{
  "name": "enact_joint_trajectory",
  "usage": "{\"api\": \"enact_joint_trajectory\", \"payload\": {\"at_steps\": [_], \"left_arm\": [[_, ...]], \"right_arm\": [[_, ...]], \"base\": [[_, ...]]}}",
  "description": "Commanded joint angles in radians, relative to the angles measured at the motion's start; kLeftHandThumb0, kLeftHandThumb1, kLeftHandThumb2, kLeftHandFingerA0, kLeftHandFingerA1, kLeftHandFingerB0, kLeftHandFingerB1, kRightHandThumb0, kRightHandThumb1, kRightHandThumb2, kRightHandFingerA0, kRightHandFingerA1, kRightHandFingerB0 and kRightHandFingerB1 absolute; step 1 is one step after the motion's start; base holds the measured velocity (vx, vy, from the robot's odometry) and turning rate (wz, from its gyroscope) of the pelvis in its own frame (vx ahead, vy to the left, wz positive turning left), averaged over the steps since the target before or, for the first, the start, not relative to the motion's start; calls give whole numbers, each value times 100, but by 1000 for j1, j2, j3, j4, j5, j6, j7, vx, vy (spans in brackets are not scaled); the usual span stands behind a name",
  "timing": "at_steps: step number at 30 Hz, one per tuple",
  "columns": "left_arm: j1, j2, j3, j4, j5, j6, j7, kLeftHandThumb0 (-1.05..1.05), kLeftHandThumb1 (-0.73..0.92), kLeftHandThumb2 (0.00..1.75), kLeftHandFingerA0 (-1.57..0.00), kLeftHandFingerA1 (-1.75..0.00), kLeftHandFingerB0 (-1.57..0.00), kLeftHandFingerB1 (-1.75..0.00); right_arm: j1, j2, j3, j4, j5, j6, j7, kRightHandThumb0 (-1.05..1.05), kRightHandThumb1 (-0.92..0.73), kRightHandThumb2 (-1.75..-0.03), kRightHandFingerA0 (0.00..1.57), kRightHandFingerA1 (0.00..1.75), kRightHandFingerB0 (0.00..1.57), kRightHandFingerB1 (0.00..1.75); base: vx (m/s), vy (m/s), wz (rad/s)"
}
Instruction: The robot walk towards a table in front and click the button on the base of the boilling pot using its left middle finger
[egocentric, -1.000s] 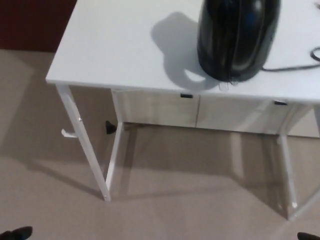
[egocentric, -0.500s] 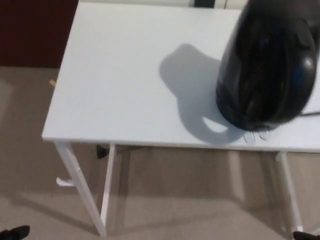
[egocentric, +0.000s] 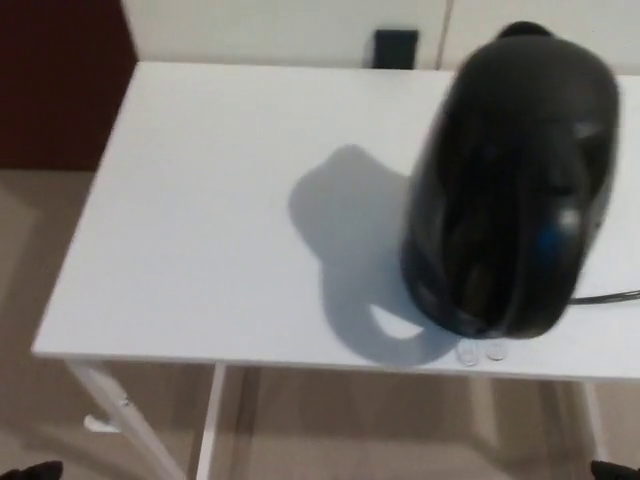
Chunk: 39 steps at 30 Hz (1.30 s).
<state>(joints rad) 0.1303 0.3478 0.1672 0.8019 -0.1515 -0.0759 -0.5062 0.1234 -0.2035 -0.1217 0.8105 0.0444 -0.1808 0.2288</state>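
View has shifted: camera moved closer, the white surface (egocentric: 200, 220) now fills the frame, wall and a dark outlet (egocentric: 395, 46) visible behind it. Boiling pot (egocentric: 510, 190) sits at right, near the front edge, blurred; small clear button tabs (egocentric: 481, 351) at its base. Cord (egocentric: 605, 297) trails right. Only the tips of both robot hands in view, so state unknown. Approach looks nearly done; button press not yet begun.

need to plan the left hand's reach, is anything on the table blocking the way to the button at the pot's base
Nothing visible does. The white table is bare left of and in front of the black boiling pot; only its shadow lies there. The small clear tabs at its base face the near edge. Only the tips of both hands are in view yet.
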Motion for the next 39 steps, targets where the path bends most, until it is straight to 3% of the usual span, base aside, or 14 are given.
{"api": "enact_joint_trajectory", "payload": {"at_steps": [1, 19, 29, 39], "left_arm": [[10, 10, 3, 0, 8, -3, 8, 2, 61, 58, -18, -32, -17, -26], [-1, 16, -7, 29, 31, -37, 14, -2, 61, 58, -17, -32, -16, -27], [-2, 16, -3, 22, 24, -26, 3, 0, 61, 58, -17, -33, -16, -26], [10, 18, -14, 10, 38, -39, 15, -2, 61, 58, -18, -32, -16, -27]], "right_arm": [[11, -7, 5, -5, -10, 2, -14, -17, -55, -57, 56, 40, 34, 33], [7, -8, 7, 3, -3, -3, -2, -14, -55, -56, 54, 41, 34, 34], [5, -9, 17, 1, -11, -2, -15, -14, -54, -56, 55, 41, 33, 34], [14, -21, 38, 0, -27, -15, -14, -17, -54, -56, 54, 40, 33, 33]], "base": [[23, -145, -3], [-38, 38, 3], [-96, -223, -6], [-5, 127, -4]]}}
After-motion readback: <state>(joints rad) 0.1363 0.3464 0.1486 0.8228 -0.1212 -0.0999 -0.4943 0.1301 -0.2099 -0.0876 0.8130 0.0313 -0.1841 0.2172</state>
